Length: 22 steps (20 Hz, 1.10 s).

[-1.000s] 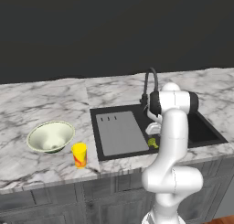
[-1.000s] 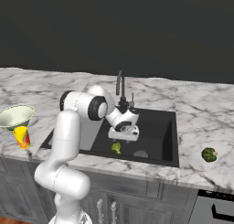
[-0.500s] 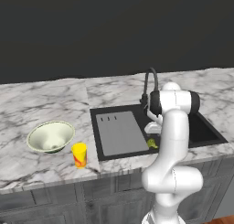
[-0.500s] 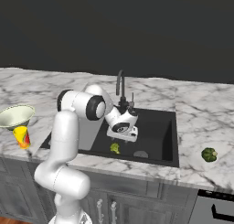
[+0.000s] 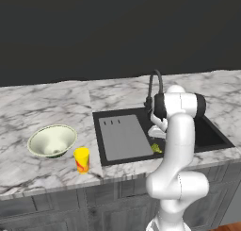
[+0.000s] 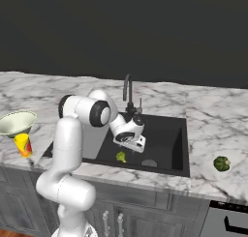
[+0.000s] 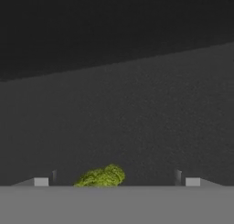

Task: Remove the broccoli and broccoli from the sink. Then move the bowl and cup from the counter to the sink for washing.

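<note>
White marble counter with grey veins (image 5: pixel 42 107) runs left to right over grey cabinet fronts (image 6: pixel 160 213), dark wall behind. Black recessed sink (image 6: pixel 167 139) has a grey flat panel (image 5: pixel 123 136) at its left and a dark gooseneck tap (image 6: pixel 127 90) at the far edge. Two-finger gripper (image 6: pixel 127 143) is down in the basin, jaws spread wide, holding nothing, just above the yellowish-green broccoli floret (image 6: pixel 121 156) on the sink floor. Darker green broccoli floret (image 6: pixel 222 163) sits on the counter right of the sink. Pale cream-green shallow bowl (image 5: pixel 52 140) and small yellow cup (image 5: pixel 82 159) stand on the counter left of the sink, cup nearer.
</note>
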{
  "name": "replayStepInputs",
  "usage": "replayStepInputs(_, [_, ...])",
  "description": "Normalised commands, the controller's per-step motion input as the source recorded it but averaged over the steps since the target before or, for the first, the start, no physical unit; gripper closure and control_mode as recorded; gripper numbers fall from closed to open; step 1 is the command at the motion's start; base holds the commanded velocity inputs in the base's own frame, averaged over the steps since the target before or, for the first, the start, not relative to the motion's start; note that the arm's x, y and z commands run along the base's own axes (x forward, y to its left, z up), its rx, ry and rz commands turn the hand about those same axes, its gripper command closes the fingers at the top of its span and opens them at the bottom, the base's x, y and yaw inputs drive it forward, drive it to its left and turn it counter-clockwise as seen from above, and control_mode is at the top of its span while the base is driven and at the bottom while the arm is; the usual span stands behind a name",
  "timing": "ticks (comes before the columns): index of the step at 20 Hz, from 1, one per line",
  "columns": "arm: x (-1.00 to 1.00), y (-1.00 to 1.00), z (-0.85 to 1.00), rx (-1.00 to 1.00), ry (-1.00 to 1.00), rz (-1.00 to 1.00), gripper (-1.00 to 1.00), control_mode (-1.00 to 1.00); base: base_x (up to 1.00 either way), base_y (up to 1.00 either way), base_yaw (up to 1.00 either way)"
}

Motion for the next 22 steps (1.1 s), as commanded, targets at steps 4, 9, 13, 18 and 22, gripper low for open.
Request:
replayStepInputs(4, [0.00,0.01,-0.02,0.00,0.00,-0.19,-1.00,-1.00,0.00,0.00,0.00])
replayStepInputs(9, [-0.01,0.01,-0.06,-0.01,0.00,-0.16,-1.00,-1.00,0.00,0.00,0.00])
replayStepInputs(13, [0.00,0.01,-0.10,-0.02,0.01,-0.11,-1.00,-1.00,0.00,0.00,0.00])
replayStepInputs(18, [0.00,0.00,-0.10,-0.03,0.02,-0.06,-1.00,-1.00,0.00,0.00,0.00])
replayStepInputs(22, [0.00,0.00,-0.09,-0.03,0.03,-0.03,-1.00,-1.00,0.00,0.00,0.00])
